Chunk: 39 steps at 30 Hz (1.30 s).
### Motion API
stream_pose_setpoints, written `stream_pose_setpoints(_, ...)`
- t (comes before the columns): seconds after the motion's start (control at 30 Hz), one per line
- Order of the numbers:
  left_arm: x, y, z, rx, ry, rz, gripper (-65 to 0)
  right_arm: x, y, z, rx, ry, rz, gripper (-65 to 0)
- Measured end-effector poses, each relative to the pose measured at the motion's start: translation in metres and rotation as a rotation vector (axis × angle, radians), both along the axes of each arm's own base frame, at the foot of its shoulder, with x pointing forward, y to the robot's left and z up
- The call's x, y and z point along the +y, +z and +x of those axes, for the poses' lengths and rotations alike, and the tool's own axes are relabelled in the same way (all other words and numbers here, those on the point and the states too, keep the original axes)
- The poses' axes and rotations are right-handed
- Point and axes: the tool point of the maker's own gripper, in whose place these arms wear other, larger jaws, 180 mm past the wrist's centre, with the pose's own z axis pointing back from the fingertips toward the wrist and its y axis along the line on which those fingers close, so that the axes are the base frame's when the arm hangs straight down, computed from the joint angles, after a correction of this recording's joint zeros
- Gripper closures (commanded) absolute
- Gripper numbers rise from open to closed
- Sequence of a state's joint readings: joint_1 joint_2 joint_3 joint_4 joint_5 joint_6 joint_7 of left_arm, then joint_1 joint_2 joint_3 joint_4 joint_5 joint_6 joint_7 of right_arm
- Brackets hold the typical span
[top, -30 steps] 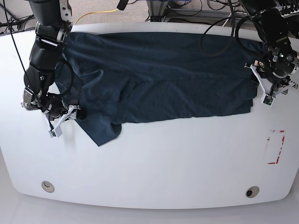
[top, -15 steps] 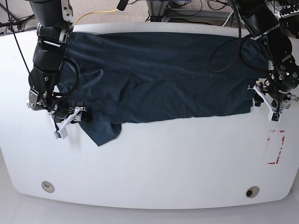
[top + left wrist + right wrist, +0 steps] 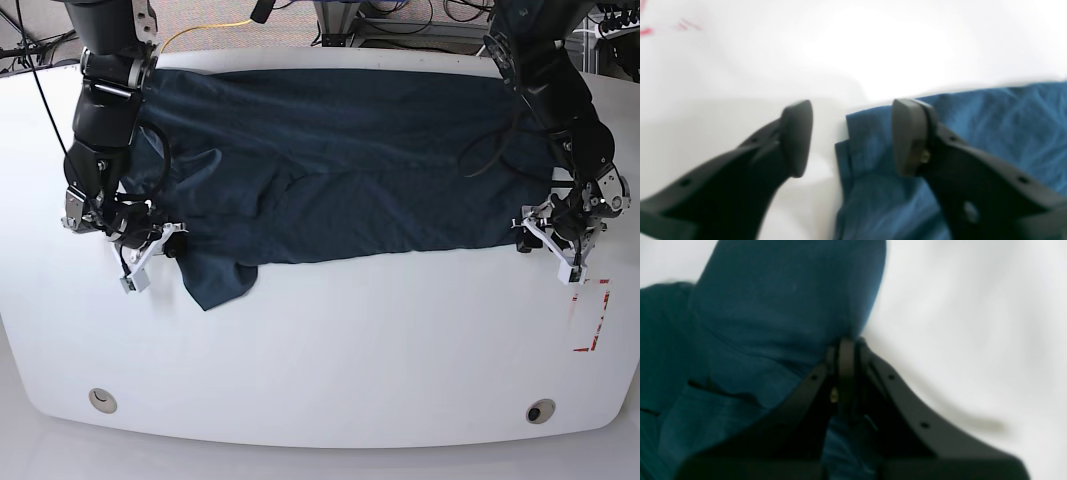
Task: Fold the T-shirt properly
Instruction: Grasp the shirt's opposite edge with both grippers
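Shirt position: the T-shirt (image 3: 340,160) lay spread across the near half of the white table (image 3: 330,350), wrinkled through the middle, one flap hanging away from me near my right side.
Right hand: my right gripper (image 3: 846,350) was clamped tight on the rounded edge of that flap; the jaws met with dark cloth pinched between them.
Left hand: my left gripper (image 3: 853,136) stood about half open and empty, one fingertip (image 3: 796,136) over bare table, the other over the layered corner of the shirt.
Fabric: I judged it soft and limp, light for its size, with no stiffness to keep a crease; it would sag and drag from any single pinch.
Grip surface: it looked matte rather than slippery, so a firm pinch should hold, though a thin bite might catch only the top layer.
Where to hold: I judged the doubled corner edge beneath my left jaws best, taking both layers together.
Risk: lifting unevenly would have bunched the wrinkled middle.
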State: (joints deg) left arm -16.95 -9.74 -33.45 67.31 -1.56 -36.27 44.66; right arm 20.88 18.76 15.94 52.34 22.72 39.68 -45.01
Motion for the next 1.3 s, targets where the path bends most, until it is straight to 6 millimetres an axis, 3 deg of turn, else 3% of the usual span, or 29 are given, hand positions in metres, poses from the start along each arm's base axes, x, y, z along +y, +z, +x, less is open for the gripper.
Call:
stream_pose_setpoints(0.2, 0.0, -0.011, -0.002, 0.028, 0.029, -0.026, -44.0, 0.007, 0.0, 0.001, -0.003, 0.025, -0.005, 0.0)
stream_pose_setpoints(0.37, -0.001, -0.016, -0.008, 0.025, 0.029, -0.032, -41.4, 0.007, 0.0, 0.001, -0.003, 0.025, -0.005, 0.0)
stream_pose_setpoints(0.43, -0.002, -0.016, -0.007, 0.025, 0.024, -0.029, -33.8, 0.007, 0.0, 0.001, -0.003, 0.025, -0.005, 0.0)
stream_pose_setpoints(0.6, -0.018, -0.023, -0.002, 0.036, -0.037, -0.029, -0.8, 0.007, 0.0, 0.001, -0.003, 0.023, -0.004, 0.0)
stream_pose_setpoints(0.87, -0.028, -0.023, 0.006, 0.008, -0.061, -0.046, 0.0, 0.007, 0.003, 0.002, -0.01, 0.034, -0.017, 0.0)
stream_pose_setpoints(1.07, -0.026, -0.015, 0.01, 0.023, -0.076, 0.003, 0.0, 0.007, 0.023, 0.009, -0.059, 0.073, -0.088, 0.0)
stream_pose_setpoints(1.3, -0.025, 0.031, 0.021, -0.088, -0.16, 0.097, 0.0, 0.005, 0.051, 0.015, -0.103, 0.114, -0.161, 0.0)
